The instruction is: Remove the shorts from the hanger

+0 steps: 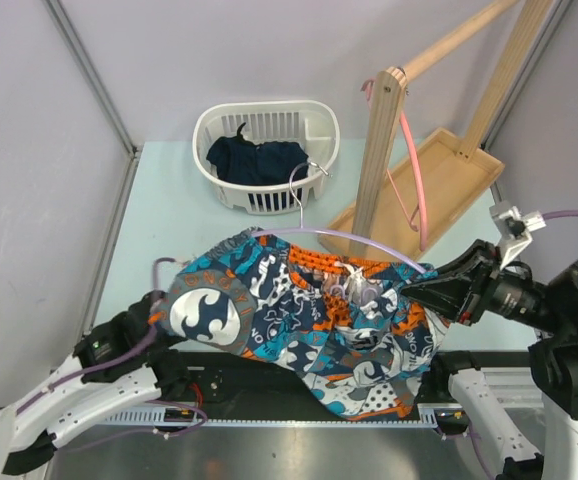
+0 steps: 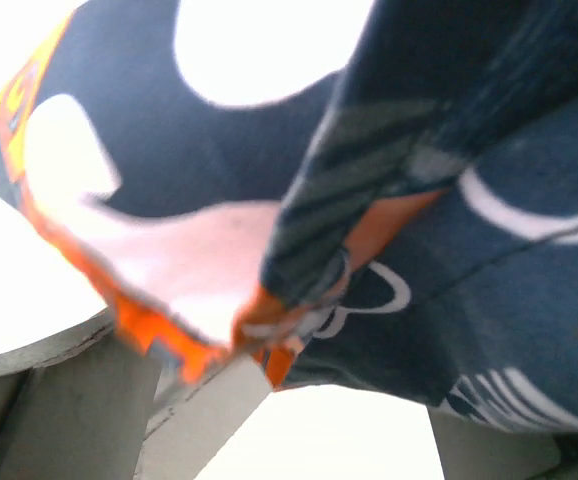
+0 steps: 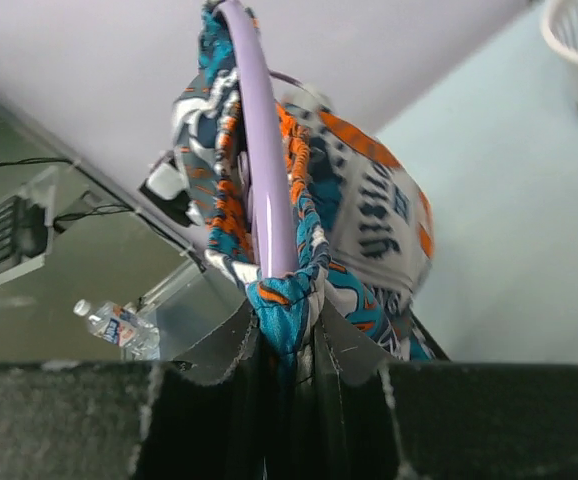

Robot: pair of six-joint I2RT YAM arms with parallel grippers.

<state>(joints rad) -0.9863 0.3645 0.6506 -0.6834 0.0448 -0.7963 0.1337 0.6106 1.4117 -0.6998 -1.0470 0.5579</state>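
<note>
Top external: shorts [image 1: 319,320] hang on hanger [image 1: 359,238], up over surface [image 1: 179,225]. My right jaws pinch hanger end through cloth; left jaws wide open by leg. Shorts soft, light, floppy; I'd grab waistband

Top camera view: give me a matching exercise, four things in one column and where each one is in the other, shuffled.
Things:
1. colourful printed board shorts
2. thin pink hanger
3. dark navy garment
4. right gripper

Places:
A. inside the white plastic laundry basket
B. hanging from the wooden rack
C. draped on the thin lavender plastic hanger
D. clamped on fabric at one end of the lavender hanger

Pairs: 1-C, 2-B, 3-A, 4-D
</note>
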